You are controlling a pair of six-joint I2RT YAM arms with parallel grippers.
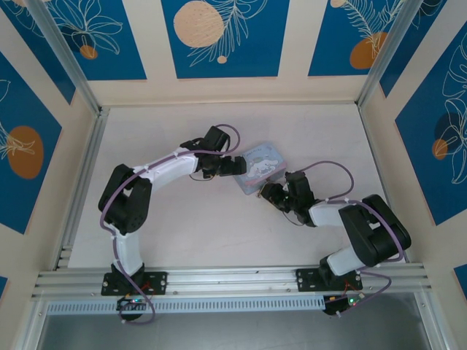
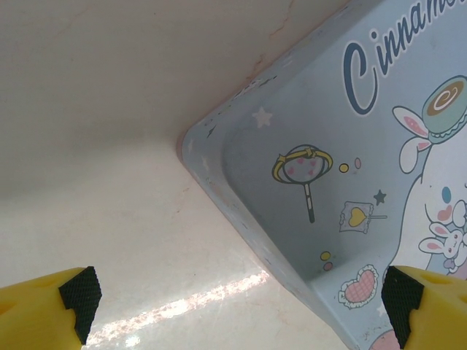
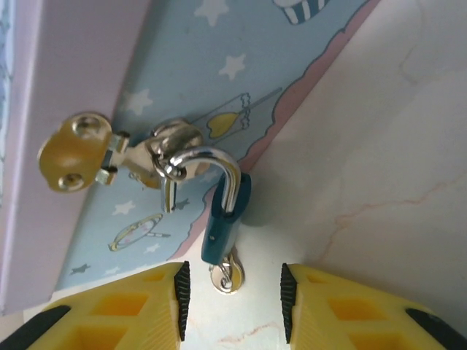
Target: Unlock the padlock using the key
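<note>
- The overhead view takes in the whole tin box (image 1: 261, 166) on the table (image 1: 182, 240). The left hand (image 1: 238, 165) is at the box's left edge and the right hand (image 1: 271, 191) at its near edge.
- The right wrist view gives the close detail: the padlock (image 3: 221, 226) hangs against the tin box's side wall (image 3: 146, 65), and its shackle (image 3: 219, 162) is hooked through the box's brass clasp (image 3: 174, 142).
- The left wrist view gives the tin box's lid (image 2: 328, 182) from its corner. It is printed with curly dark blue lettering that reads "Cinnamo" before the frame edge cuts it, a white long-eared cartoon animal, a star, a wand and a heart.
- The padlock is tiny, with a dark blue body and a bright silver rounded shackle. One shackle leg runs into the body; whether the other end is seated I cannot tell.
- The key (image 3: 228, 275) shows a small round metal head at the end of the padlock body farthest from the tin box's clasp, touching that end.
- The right hand (image 3: 233, 302) is part way open. Its yellow fingers stand on either side of the key with a gap on both sides, gripping nothing.
- The left hand (image 2: 241, 295) is spread wide, one pad over bare table beside the tin box's corner and the other over the lid, holding nothing.
</note>
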